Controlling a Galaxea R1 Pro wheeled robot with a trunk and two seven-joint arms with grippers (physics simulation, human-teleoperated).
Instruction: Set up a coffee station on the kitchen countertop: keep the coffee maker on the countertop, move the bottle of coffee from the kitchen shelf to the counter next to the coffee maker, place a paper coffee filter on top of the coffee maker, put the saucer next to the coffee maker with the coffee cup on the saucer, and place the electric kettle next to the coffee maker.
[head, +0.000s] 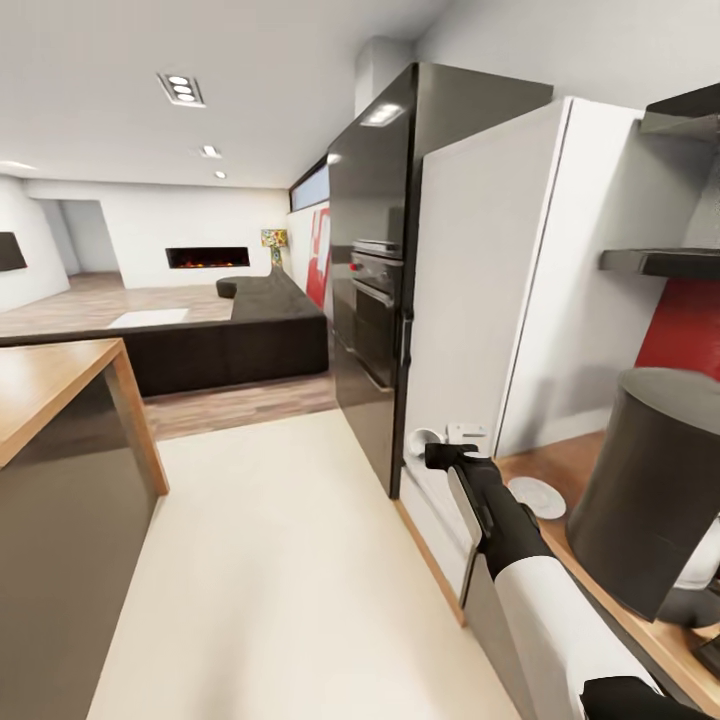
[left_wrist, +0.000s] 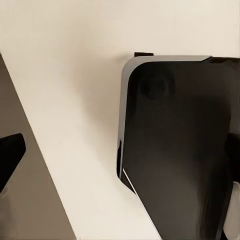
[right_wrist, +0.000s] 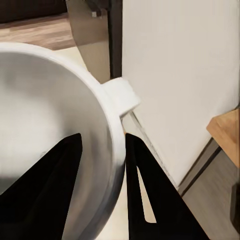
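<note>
Holding the cup (right_wrist: 55, 130) by its rim, 1 finger inside and 1 outside, the right claw (head: 452, 452) hangs off the worktop (head: 560, 470) edge, near the saucer (head: 538, 496). That thin pinch could slip mid-swing, dropping the cup to the floor (head: 280, 560). I cannot tell the left claw's state.

Bright, even indoor light from recessed ceiling lamps (head: 182, 88); one glints on the glossy black oven tower (head: 375, 250); shadows soft and faint; wide-angle stretch bends the head view's edges; the coffee cup (right_wrist: 55, 125) looks soft, perhaps out of focus.
</note>
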